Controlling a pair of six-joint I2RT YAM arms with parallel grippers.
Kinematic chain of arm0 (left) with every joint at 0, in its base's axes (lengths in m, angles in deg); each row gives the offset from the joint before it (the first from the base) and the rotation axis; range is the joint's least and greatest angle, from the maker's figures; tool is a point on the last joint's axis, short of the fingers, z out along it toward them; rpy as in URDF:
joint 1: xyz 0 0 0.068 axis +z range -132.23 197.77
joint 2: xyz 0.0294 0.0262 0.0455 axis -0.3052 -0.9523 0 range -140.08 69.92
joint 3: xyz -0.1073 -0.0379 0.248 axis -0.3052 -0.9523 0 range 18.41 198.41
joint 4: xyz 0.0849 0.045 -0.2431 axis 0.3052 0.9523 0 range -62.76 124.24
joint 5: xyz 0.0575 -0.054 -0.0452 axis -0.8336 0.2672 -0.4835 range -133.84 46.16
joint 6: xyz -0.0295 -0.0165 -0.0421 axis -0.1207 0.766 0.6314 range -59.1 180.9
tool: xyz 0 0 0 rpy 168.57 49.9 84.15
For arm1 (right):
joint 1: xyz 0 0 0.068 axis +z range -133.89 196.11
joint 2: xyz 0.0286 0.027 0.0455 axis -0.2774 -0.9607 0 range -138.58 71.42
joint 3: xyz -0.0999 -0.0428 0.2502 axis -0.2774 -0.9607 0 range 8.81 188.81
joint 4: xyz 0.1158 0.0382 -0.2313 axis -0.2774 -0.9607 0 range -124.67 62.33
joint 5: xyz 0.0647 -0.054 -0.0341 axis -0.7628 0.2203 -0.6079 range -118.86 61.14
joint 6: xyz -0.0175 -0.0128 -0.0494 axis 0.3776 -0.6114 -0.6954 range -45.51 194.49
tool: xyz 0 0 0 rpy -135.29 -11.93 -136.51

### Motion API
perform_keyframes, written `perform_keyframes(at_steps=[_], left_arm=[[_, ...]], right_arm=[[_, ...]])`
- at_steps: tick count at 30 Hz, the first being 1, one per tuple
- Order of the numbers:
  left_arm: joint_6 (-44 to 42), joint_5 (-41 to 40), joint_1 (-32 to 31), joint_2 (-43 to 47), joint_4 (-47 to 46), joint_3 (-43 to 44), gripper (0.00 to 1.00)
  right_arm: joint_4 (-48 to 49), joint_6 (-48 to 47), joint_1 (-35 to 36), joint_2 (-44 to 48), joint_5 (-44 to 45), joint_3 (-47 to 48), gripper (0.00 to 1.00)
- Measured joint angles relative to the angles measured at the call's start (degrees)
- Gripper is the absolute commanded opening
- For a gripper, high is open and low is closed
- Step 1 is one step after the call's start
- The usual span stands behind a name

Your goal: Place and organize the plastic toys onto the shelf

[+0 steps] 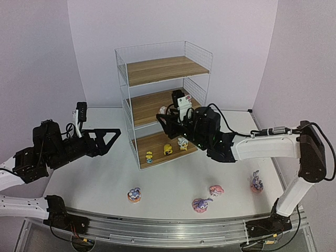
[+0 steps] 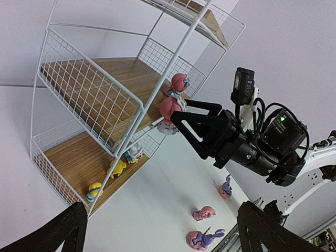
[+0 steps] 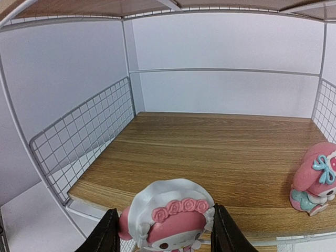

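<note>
The white wire shelf (image 1: 126, 79) stands at the back. My right gripper (image 1: 164, 116) is shut on a pink-white figurine (image 3: 169, 218) and holds it at the front edge of the middle board (image 3: 210, 152). A second pink-white figurine (image 3: 315, 178) stands on that board to the right. Three yellow/white figurines (image 1: 168, 150) stand on the bottom board. Three purple bunnies (image 1: 134, 195) (image 1: 201, 204) (image 1: 256, 182) and one pink-white figurine (image 1: 216, 189) lie on the table. My left gripper (image 1: 113, 140) is open and empty, left of the shelf.
The top board (image 1: 165, 69) holds nothing. Wire mesh walls (image 3: 79, 142) close the shelf's sides. The metal rail (image 1: 168, 228) runs along the table's near edge. The right arm (image 1: 252, 147) stretches across in front of the shelf's right side.
</note>
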Motion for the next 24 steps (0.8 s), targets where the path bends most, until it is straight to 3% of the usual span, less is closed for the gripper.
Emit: perform_keyframes(at_steps=[24], left_arm=[[-0.6, -2.9, 0.0, 1.5, 1.8, -0.6, 1.00]], right_arm=[[7.4, -6.2, 0.1, -5.1, 6.7, 6.5, 0.16]])
